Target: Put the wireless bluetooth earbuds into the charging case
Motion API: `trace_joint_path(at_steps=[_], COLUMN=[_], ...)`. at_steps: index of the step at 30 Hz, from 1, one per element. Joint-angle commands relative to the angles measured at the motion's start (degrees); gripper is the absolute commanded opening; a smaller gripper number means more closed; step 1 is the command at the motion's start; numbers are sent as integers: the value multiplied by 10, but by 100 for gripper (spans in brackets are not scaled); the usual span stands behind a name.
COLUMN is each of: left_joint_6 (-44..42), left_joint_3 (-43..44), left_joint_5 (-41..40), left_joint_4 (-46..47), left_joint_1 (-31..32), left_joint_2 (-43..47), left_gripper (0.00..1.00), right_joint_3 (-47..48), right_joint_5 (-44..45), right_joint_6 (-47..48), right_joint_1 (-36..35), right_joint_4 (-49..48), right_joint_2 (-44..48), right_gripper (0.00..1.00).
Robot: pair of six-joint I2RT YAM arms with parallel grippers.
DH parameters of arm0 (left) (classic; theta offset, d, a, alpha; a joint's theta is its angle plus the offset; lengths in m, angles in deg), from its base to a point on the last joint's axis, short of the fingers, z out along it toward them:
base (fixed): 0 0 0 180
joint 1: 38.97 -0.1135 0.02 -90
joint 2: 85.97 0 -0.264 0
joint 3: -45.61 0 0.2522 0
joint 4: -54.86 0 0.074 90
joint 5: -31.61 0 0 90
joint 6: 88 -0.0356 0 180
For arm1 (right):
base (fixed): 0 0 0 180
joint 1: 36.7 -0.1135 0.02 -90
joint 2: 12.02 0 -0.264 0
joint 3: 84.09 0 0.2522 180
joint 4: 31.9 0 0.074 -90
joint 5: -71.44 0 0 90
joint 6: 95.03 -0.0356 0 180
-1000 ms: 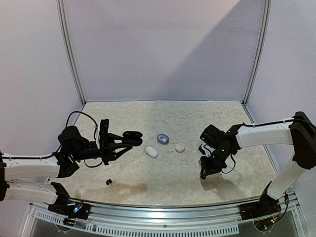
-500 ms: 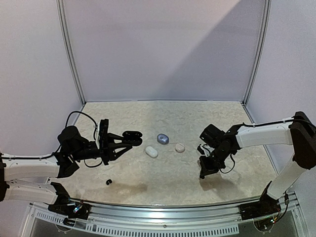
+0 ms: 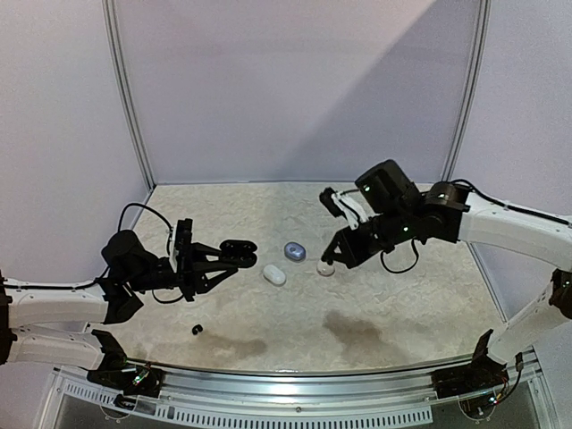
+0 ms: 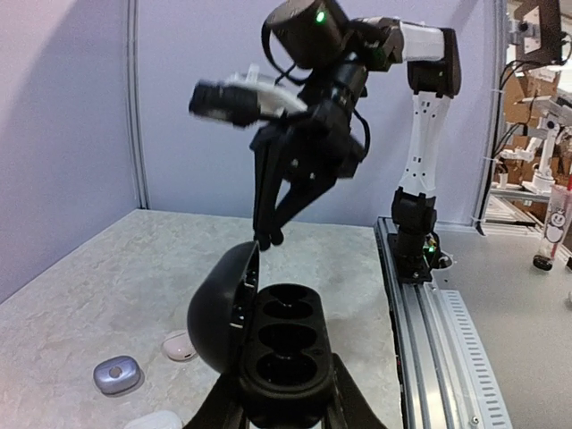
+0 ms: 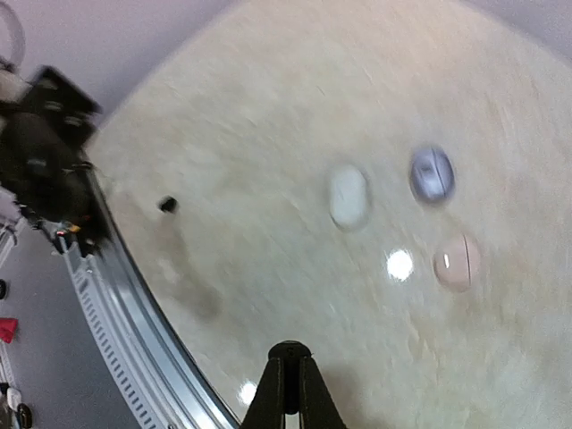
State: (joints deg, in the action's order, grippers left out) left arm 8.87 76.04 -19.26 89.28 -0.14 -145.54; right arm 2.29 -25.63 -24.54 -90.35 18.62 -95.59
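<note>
Left hand [image 3: 230, 256] is closed tight on the charging case [image 3: 239, 247], a black one, gripped by its lower half and held clear above the left part of the counter [image 3: 407, 308]. In the left wrist view the case lid stands open to the left and the dark wells face up; I see nothing sitting in them. Right hand [image 3: 337, 254] is raised above the middle of the counter, fingers angled down and toward the left arm, tips pressed together. The right wrist view shows the two fingers meeting at a rounded dark tip, and I cannot tell whether anything is pinched there. One black earbud [image 3: 197, 329] lies on the counter near the front edge, in front of the left arm and well apart from the held case. Three closed cases lie in a loose cluster mid-counter: a white case [image 3: 274, 274] nearest the left hand, a lavender case [image 3: 295, 251] behind it, and a pale pink case [image 3: 325, 267] to the right, just below the right hand's fingertips in the top view.
</note>
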Motion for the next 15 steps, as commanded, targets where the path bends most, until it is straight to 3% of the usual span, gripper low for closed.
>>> trace_joint_path(at_steps=[1, 7, 15], left_joint_6=[-15, -12, -44], left_joint_3=[-7, 1, 8], left_joint_5=[46, 75, 96], left_joint_4=[48, 47, 49], left_joint_1=[-2, 7, 17], left_joint_2=[5, -2, -13], left_gripper=[0, 0, 0], right_joint_3=[13, 1, 72], right_joint_5=[-24, -132, -166], right_joint_6=[153, 291, 409], right_joint_1=[-42, -73, -132], right_joint_4=[-145, -305, -272], right_joint_2=[48, 58, -27], right_gripper=[0, 0, 0])
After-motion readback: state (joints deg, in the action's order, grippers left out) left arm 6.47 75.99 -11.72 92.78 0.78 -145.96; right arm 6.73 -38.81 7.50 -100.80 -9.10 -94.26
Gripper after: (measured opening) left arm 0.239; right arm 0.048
